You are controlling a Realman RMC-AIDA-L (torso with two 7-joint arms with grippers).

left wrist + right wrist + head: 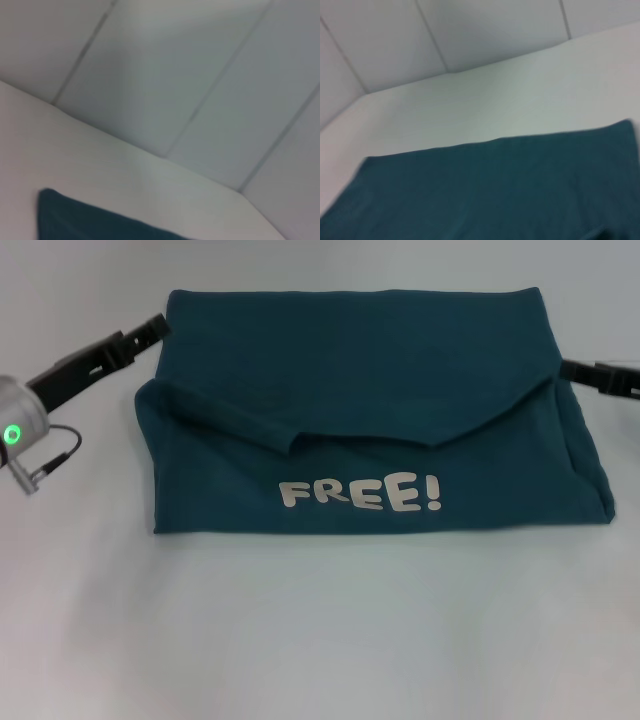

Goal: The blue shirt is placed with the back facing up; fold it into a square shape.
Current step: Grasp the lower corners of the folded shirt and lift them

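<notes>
One fold done | blue shirt (pixel 370 390) rectangular on bench (pixel 320 640), lettering exposed | square fold left | left hand (pixel 150 330), right hand (pixel 572 370) flanking, grip unclear

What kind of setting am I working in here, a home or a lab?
Probably a lab-style test bench, not a home: a plain white table, pale panelled walls closing it in, and only the blue shirt laid out, with the left hand and right hand at its far corners.

One blue shirt (pixel 360 380), two claws: left claw (pixel 150 332), right claw (pixel 572 370)
</notes>
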